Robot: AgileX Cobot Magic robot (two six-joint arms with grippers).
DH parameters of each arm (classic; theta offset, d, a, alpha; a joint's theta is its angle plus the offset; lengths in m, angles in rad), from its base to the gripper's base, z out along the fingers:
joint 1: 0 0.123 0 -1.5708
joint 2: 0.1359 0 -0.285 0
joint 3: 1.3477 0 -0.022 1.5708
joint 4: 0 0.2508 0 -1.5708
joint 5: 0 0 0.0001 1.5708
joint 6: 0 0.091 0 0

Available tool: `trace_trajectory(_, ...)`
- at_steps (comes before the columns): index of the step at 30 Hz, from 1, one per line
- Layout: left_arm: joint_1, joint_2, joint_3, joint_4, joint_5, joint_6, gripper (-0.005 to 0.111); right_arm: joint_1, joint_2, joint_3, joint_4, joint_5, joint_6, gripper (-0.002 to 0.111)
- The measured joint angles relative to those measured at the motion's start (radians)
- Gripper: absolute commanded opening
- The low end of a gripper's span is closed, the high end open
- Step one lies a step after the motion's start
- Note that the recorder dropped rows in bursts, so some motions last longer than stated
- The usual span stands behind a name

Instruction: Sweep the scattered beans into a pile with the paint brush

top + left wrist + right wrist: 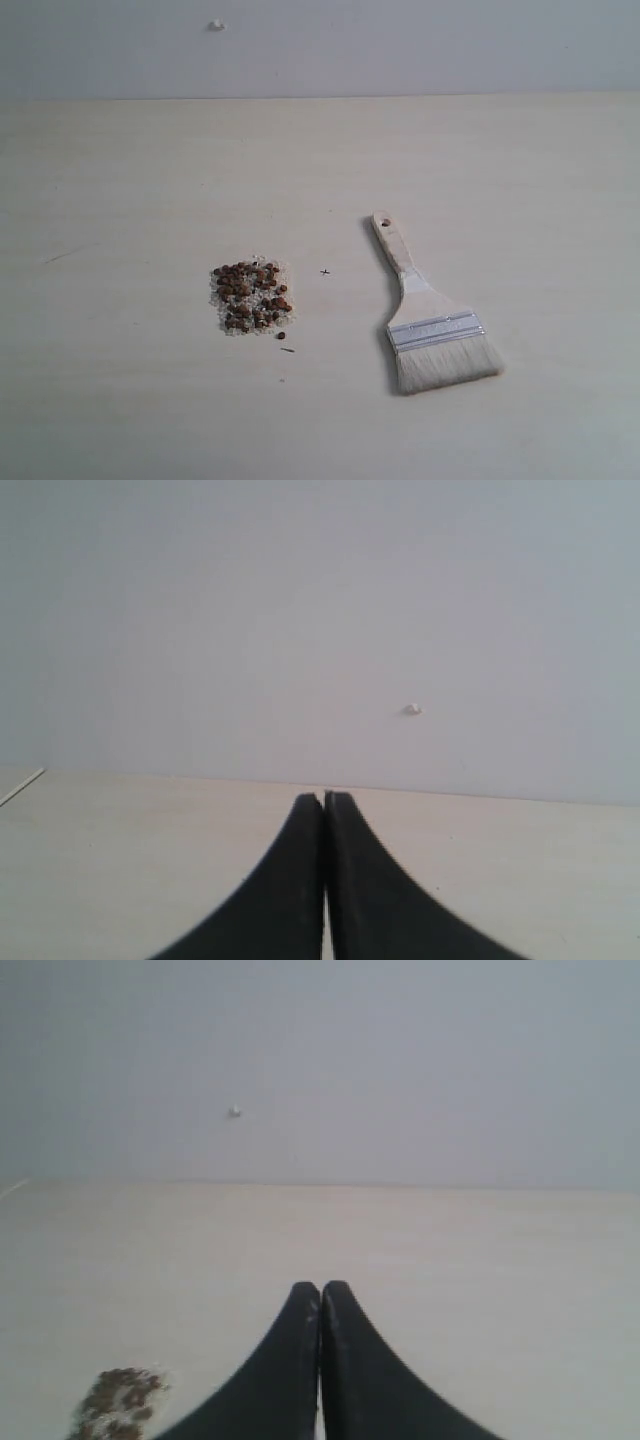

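The reddish-brown beans lie with pale grains as one compact pile left of the table's middle; one stray bean sits just beside it. The paint brush lies flat to the pile's right, handle pointing away, whitish bristles toward the front. No gripper shows in the exterior view. My left gripper is shut and empty, facing the wall over bare table. My right gripper is shut and empty too, with the pile low at the side of its view.
The pale wooden table runs back to a grey wall that bears a small white knob. A tiny dark cross mark lies between pile and brush.
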Motion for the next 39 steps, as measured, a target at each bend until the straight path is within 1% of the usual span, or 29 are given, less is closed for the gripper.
trace_trajectory(5, 0.000, 0.000, 0.000, 0.000, 0.000, 0.000, 0.000, -0.134, -0.152, 0.058, -0.099, -0.005, -0.013, 0.000)
trace_trajectory(7, 0.000, 0.000, 0.000, 0.000, 0.000, 0.000, 0.000, -0.170, -0.216, 0.081, -0.140, -0.005, -0.017, 0.000)
trace_trajectory(9, 0.000, 0.000, 0.000, 0.000, 0.000, 0.000, 0.000, -0.181, -0.261, 0.095, -0.183, -0.005, -0.017, 0.000)
trace_trajectory(18, 0.000, 0.000, 0.000, 0.000, 0.000, 0.000, 0.000, -0.186, -0.306, 0.147, -0.275, 0.025, -0.011, 0.000)
trace_trajectory(20, 0.000, 0.000, 0.000, 0.000, 0.000, 0.000, 0.000, -0.186, -0.318, 0.172, -0.358, 0.025, 0.055, 0.000)
trace_trajectory(23, 0.000, 0.000, 0.000, 0.000, 0.000, 0.000, 0.000, -0.186, -0.321, 0.211, -0.536, 0.025, 0.253, 0.000)
trace_trajectory(26, 0.000, 0.000, 0.000, 0.000, 0.000, 0.000, 0.000, -0.186, -0.321, 0.250, -0.625, 0.023, 0.354, 0.000)
trace_trajectory(31, 0.000, 0.000, 0.000, 0.000, 0.000, 0.000, 0.000, -0.186, -0.321, 0.258, -0.651, 0.029, 0.396, 0.000)
trace_trajectory(39, 0.000, 0.000, 0.000, 0.000, 0.000, 0.000, 0.000, -0.186, -0.321, 0.258, -0.653, 0.036, 0.396, 0.000)
